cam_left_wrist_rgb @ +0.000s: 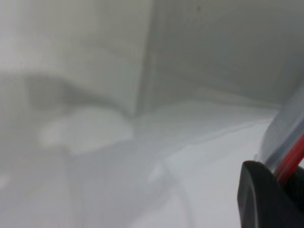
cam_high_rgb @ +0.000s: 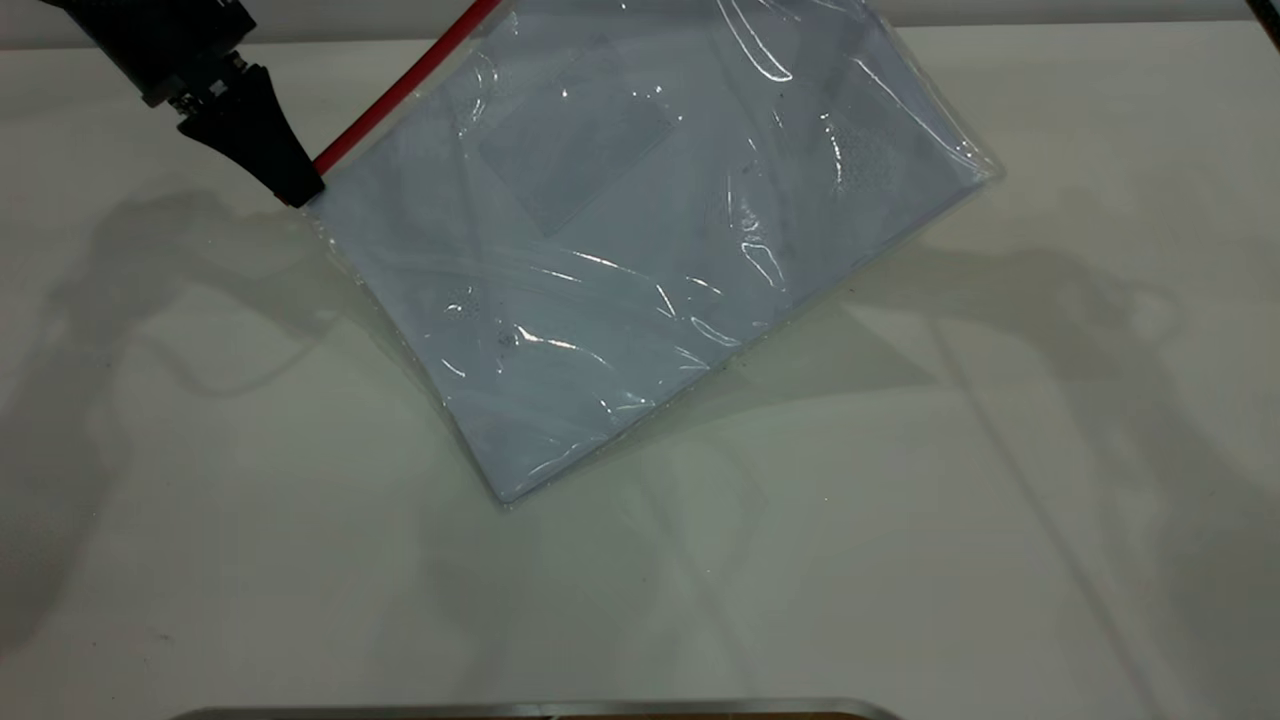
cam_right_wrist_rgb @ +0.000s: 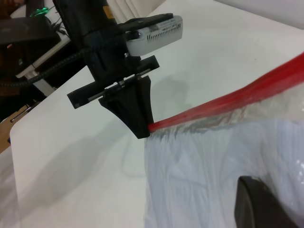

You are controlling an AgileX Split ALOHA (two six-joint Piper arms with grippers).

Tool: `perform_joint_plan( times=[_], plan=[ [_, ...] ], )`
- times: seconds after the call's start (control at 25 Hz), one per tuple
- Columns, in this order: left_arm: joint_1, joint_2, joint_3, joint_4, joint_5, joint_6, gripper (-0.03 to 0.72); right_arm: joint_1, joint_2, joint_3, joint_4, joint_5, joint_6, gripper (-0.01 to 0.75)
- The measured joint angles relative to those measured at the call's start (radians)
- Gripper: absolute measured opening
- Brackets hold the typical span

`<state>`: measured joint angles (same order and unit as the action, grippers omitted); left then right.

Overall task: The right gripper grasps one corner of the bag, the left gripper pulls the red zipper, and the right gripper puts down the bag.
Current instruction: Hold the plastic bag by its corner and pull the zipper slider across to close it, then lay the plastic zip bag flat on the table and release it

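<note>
The bag is a clear pouch with white paper inside. It hangs tilted above the table, its lowest corner near the surface and its top end running out of the exterior view. The red zipper runs along its upper left edge. My left gripper is shut on the lower end of the red zipper, at the bag's left corner; the strip passes between its fingers in the left wrist view. The right wrist view shows the left gripper pinching the zipper. Only one of the right gripper's fingers shows, against the bag.
The white table lies under the bag. A metal-edged object lies at the near edge of the table. Dark equipment and cables stand beyond the table's far side in the right wrist view.
</note>
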<state>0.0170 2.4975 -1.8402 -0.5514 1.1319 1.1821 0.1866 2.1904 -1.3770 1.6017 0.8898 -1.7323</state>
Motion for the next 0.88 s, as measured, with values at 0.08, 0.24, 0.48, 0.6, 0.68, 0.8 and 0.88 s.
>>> perform_joint_plan(
  times=[0.08, 0.24, 0.48, 0.6, 0.68, 0.8, 0.88],
  plan=[
    [0.0, 0.0, 0.0, -0.005, -0.002, -0.024, 0.088, 0.0, 0.0, 0.0, 0.0, -0.01, 0.0, 0.034],
    [0.006, -0.024, 0.0, -0.023, -0.01, -0.052, 0.151, -0.008, 0.017, 0.0, 0.0, -0.02, -0.003, 0.034],
    [0.009, -0.203, 0.0, -0.174, 0.015, -0.081, 0.32, -0.013, 0.152, -0.001, 0.03, -0.109, -0.003, 0.058],
    [0.009, -0.32, 0.0, -0.279, 0.036, -0.087, 0.352, -0.013, 0.223, -0.002, 0.031, -0.259, -0.002, 0.112],
    [0.009, -0.397, 0.0, -0.341, 0.036, -0.087, 0.358, -0.013, 0.26, -0.002, 0.031, -0.396, 0.002, 0.182],
    [0.009, -0.507, 0.0, -0.38, 0.036, -0.088, 0.359, -0.012, 0.279, -0.002, -0.022, -0.565, 0.038, 0.312],
    [0.009, -0.577, 0.0, -0.382, 0.036, -0.103, 0.359, -0.012, 0.275, -0.002, -0.113, -0.642, 0.127, 0.392]
  ],
)
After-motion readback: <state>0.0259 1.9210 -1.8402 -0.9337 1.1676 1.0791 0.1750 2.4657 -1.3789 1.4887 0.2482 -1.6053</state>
